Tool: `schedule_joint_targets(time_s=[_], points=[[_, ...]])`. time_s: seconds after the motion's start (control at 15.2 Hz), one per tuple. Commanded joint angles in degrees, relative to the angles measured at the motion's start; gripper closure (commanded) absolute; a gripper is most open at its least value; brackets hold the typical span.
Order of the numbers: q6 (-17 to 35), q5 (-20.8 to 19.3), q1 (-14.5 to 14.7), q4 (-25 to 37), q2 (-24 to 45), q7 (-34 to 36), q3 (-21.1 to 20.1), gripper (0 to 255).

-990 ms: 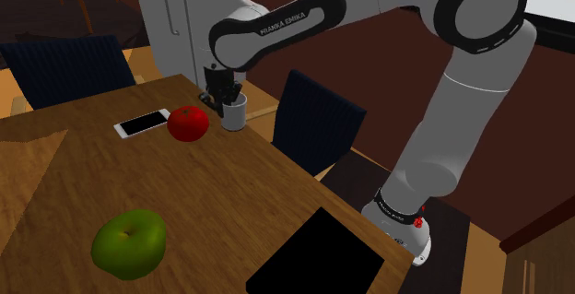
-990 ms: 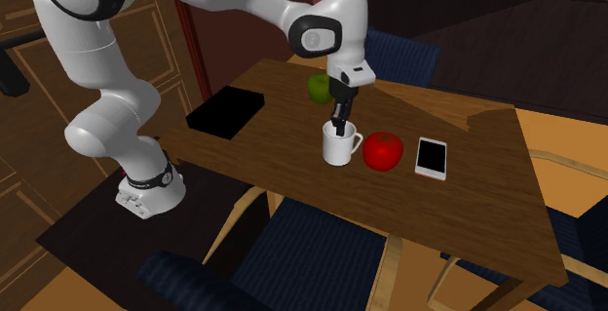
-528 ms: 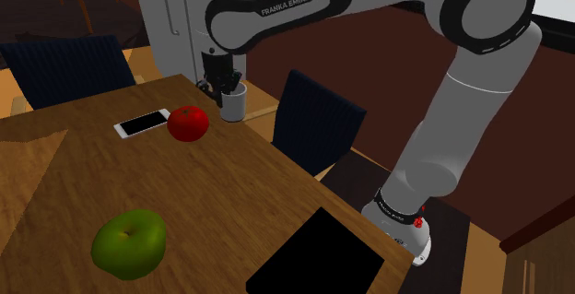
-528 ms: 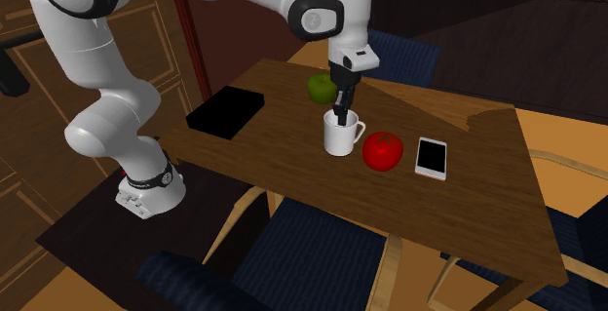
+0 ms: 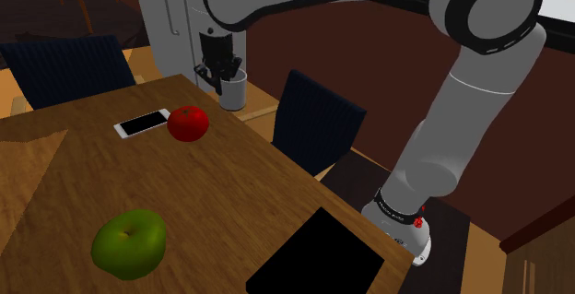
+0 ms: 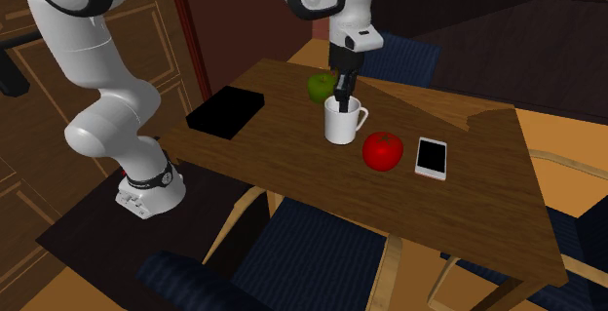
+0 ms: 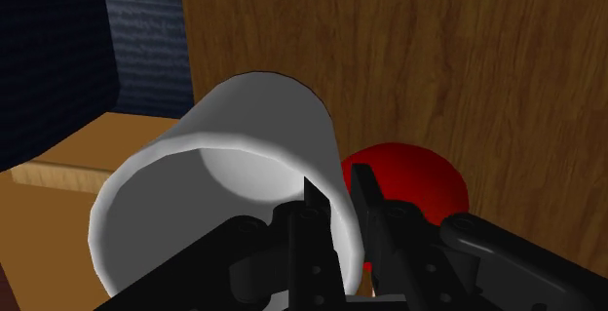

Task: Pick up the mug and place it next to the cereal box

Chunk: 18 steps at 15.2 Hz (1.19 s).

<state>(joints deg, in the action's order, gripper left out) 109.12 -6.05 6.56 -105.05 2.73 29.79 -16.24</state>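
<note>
Mug (image 6: 341,124), white, hangs just above the table (image 6: 468,192), wall clenched between fingers of the gripper (image 6: 340,102). You carry it level toward the flat black box (image 6: 226,111), at its 9 o'clock in the second exterior view; avoid tilting about the one-sided pinch.

Wood-grain tbl (image 6: 468,192), smooth matt mug (image 6: 339,127)

A white cylindrical mug (image 5: 236,92) is clasped at its rim by the black two-finger gripper (image 5: 221,80), near a round red tomato (image 5: 188,123).
</note>
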Motion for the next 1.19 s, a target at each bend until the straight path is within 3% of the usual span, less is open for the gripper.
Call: schedule_joint_targets(time_s=[0.0,0.13,0.59,1.12], points=[[-1.4,0.1,0.1,1.1,-0.3,0.0,-0.1,255],[-2.7,0.2,0.1,2.3,-0.4,-0.2,-0.1,255],[-1.6,3.7,3.0,-9.7,-11.5,4.6,-3.0,255],[-2.7,8.6,7.5,-19.1,-22.3,10.8,-7.1,255]])
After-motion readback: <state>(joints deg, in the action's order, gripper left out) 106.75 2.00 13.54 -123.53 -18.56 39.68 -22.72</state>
